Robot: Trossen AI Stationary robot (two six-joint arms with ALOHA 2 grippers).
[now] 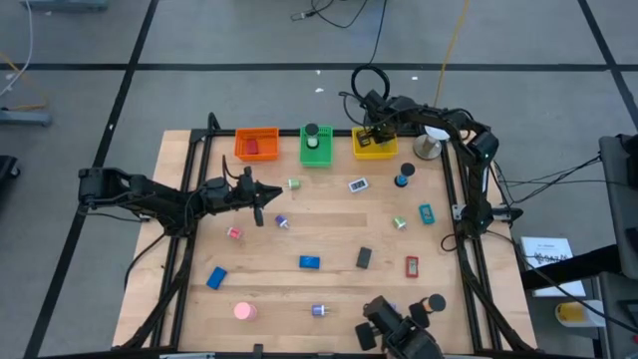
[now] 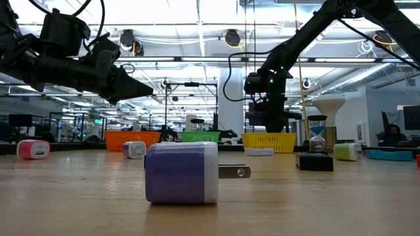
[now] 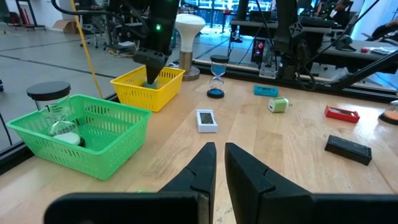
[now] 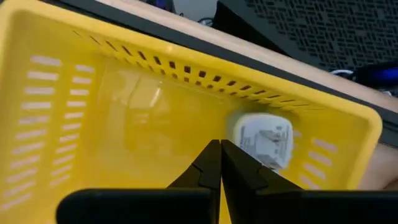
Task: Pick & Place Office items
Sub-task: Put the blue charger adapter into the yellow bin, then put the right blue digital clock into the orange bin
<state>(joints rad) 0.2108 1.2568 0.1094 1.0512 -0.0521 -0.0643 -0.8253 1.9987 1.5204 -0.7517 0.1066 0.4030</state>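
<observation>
You're working in a robotics lab set in a large open industrial hall.

Beyond your left pincer (image 3: 216,163), past the pale wooden tabletop (image 1: 329,239) in its black metal frame (image 1: 184,199), you see grey concrete floor (image 1: 249,40) crossed by dark tape lines (image 1: 299,66). Level across the table, behind your right pincer (image 2: 266,124), rows of ceiling strip lights (image 2: 197,26) and exposed ducts (image 2: 341,78) run deep into the room, over benches with dark monitors (image 2: 412,118) and more rigs. Loose black cables (image 1: 339,12) trail across the floor and a yellow cord (image 1: 454,40) hangs down from above behind the table.
</observation>
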